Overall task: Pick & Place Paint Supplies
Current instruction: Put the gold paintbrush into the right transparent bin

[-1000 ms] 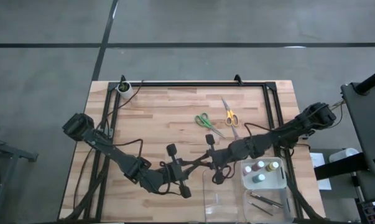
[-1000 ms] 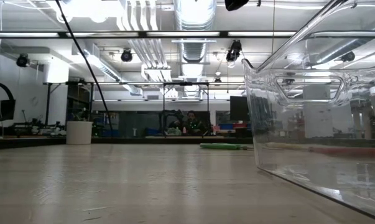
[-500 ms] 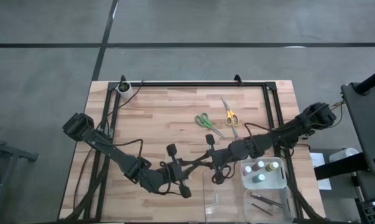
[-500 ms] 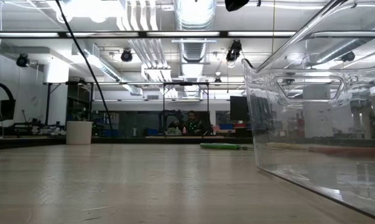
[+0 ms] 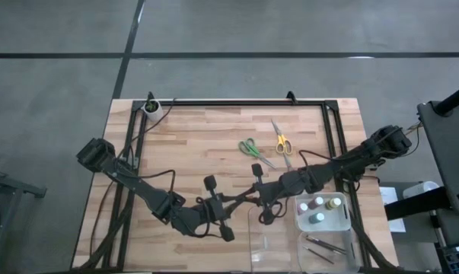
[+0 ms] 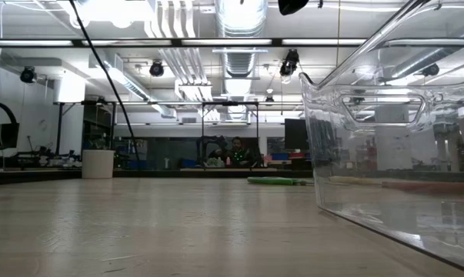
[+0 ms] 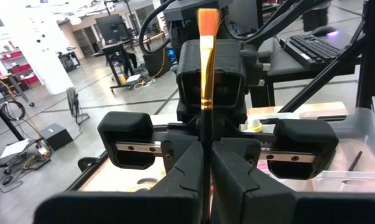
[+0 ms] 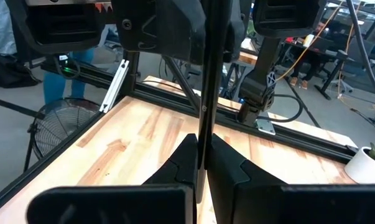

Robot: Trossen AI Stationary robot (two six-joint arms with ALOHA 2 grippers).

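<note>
A thin brush with an orange tip is clamped at once by both grippers, which meet above the near part of the wooden table, just beside the clear compartment tray. The fingers of the left gripper are closed together on the dark handle of the brush, as is seen in the left wrist view. The fingers of the right gripper are pressed together on the same handle from the opposite side.

In the tray at the near right corner of the table, small paint bottles are kept in one compartment, and thin brushes are laid in the compartment nearer to the edge.

Toward the middle of the table, the green-handled scissors are lying flat, and the yellow-handled scissors are just beside them, closer to the far edge. A third pair near them is mostly hidden by the right arm.

At the far left corner a small white cup is placed.
</note>
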